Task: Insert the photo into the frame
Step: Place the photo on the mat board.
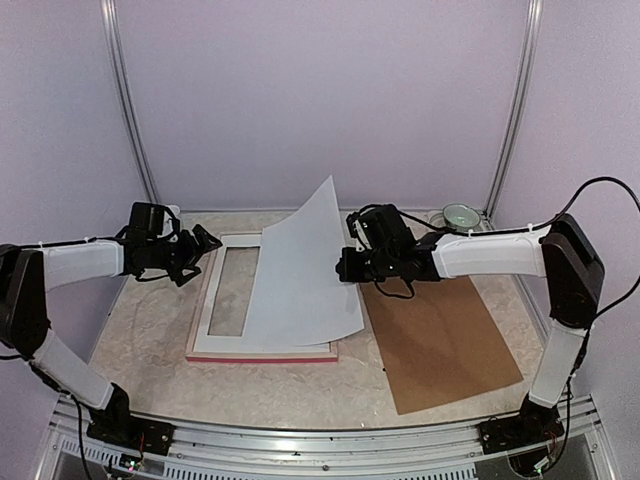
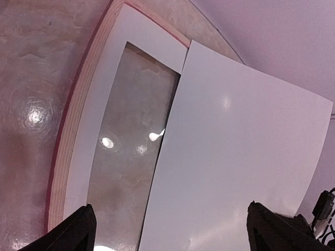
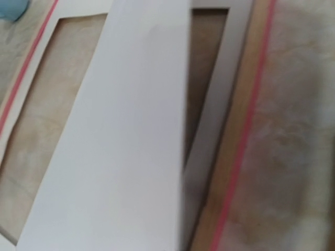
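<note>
Right end effector (image 1: 347,265): clamped tight on right edge of photo (image 1: 300,270). One photo, plain white side showing, tilted over right half of frame (image 1: 262,356), far corner raised. Left end effector (image 1: 205,247): spread wide, holding nothing, just beside frame's left rail. One frame, pink-edged, pale wood up, flat on counter (image 1: 150,350); one white mat (image 1: 214,300) on it. One brown board (image 1: 440,345) lies right.

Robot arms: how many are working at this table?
2. The left arm reaches in from the left, beside the frame; the right arm reaches in from the right, its jaws holding the photo tilted up.
</note>
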`<state>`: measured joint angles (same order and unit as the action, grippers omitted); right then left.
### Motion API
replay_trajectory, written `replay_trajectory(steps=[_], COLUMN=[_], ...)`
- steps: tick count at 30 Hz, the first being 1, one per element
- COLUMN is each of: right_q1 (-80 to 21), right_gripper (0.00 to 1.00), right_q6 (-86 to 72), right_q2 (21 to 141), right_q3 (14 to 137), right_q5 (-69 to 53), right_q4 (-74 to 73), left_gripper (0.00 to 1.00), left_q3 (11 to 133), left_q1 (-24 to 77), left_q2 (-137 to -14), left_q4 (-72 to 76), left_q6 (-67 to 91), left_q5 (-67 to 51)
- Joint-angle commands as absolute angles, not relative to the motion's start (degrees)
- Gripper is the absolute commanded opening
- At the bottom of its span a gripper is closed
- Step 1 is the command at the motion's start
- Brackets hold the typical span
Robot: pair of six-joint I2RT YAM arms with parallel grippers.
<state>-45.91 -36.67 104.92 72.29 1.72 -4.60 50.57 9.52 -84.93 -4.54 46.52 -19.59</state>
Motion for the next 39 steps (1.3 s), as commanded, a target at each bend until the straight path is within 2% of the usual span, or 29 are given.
replay_trajectory(steps=[1,19,32,39], right_q1=[-44.99,-44.21,-44.20,-44.20], right_gripper=[0.00,0.00,0.08,0.09], right_q6=[-38.75,-40.37,-42.41,-44.05], right_q2=[107.43,114.74,120.31,122.30], right_q3=[74.35,80.83,86.78,87.65], right_q5=[-5.12,-11.71,-12.43,-13.84], right_q4=[-0.56,0.52,-2.60,-1.72], left_gripper=[0.99,0.99,0.99,0.99], left_q3=[48.15,45.82,44.80,44.21], left_q1=[8.00,5.88,5.80,5.80], left_q2=[-83.95,-86.24,-87.59,-88.14], left_q4=[-2.44,-0.44,1.99,2.73], left_q6=[45.13,45.91,46.56,47.19], left_q5=[-18.58,-22.09,-23.40,-24.26])
